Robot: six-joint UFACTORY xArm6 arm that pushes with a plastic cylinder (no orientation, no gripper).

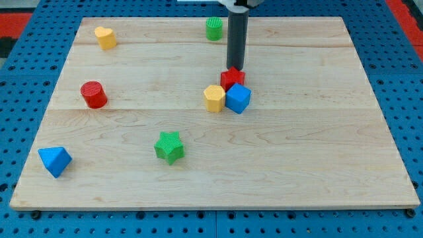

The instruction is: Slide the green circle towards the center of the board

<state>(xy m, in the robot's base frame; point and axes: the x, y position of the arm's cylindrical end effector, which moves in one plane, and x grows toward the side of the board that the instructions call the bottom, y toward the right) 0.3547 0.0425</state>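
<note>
- The tabletop (317, 172) is a pale wooden board that lies on a blue perforated base (20, 86).
- I take the red block (232, 78) near the middle of the board as the landmark; its shape is a star, and the rod hides no part of it.
- My tip (236, 69) stands at the top side of the red block and seems to touch it; the dark rod (236, 39) goes straight up from there to the view's top.
- This arm has no jaws, so there is nothing open or closed; only the rod ends the arm.
- The green circle (213, 29) is towards the view's top from the red block and a little to the view's left, near the top edge of the board. It stands apart from my tip, just left of the rod.
- The blue cube (238, 98) touches the red block on its bottom side.
- The yellow hexagon (214, 98) is at the bottom left of the red block and touches the blue cube.
- The green star (170, 147) is well below the red block, to the left.
- The red cylinder (94, 94) is far to the left of the red block, a little lower.
- The yellow block (105, 38) is far to the upper left of the red block; it looks a little like a heart.
- The blue triangle (55, 160) is the farthest one, at the lower left, near the board's corner.
</note>
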